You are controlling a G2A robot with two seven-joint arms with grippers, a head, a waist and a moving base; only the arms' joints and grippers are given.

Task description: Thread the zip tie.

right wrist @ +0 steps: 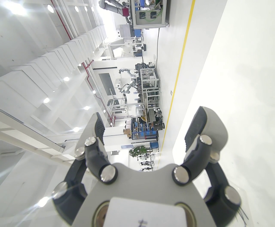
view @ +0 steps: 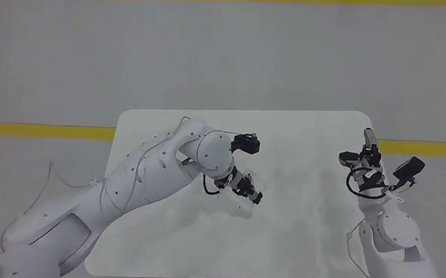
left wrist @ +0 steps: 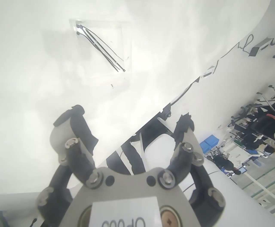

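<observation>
1. Top view: left gripper [view: 249,192] over mid-table [view: 311,226], right gripper [view: 361,151] at its edge; how far each is open is indistinct.
2. Left wrist view: left gripper wide apart, empty; zip ties [left wrist: 101,49] in a clear tray [left wrist: 126,43] ahead, well apart.
3. Right wrist view: right gripper wide apart, empty.

In the left wrist view, we cannot count the zip ties [left wrist: 101,49]: the black strands overlap, and glare washes out the edges of the clear tray [left wrist: 129,43] holding them. A dark speck [left wrist: 111,85] near the tray is too small to identify. In the top view, the frame edge cuts off the right arm [view: 403,266] at lower right. Thin dark strands [right wrist: 242,211] are partly hidden behind the right gripper [right wrist: 149,115]; we cannot tell what they are.
</observation>
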